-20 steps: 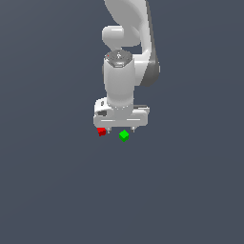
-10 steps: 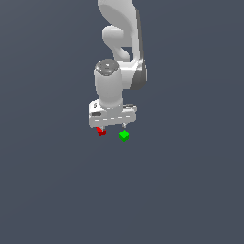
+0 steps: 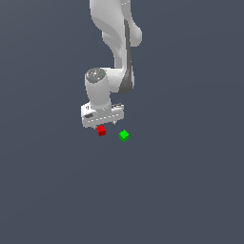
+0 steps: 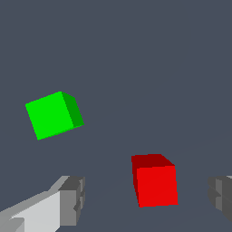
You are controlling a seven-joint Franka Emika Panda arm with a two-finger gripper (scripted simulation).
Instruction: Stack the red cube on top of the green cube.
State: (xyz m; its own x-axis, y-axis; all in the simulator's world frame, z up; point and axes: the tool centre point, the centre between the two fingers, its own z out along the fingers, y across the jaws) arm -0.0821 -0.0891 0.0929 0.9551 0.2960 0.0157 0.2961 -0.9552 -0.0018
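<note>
Plain dark grey-blue floor [image 3: 190, 190], uniform, unmarked.

You have two cubes in view: one red cube [image 3: 101, 130] and one green cube [image 3: 124, 136], the green at about 4 o'clock from the red in the exterior view. You have one arm carrying one gripper [image 3: 102, 125], with two fingers [image 4: 72, 199] showing
</note>
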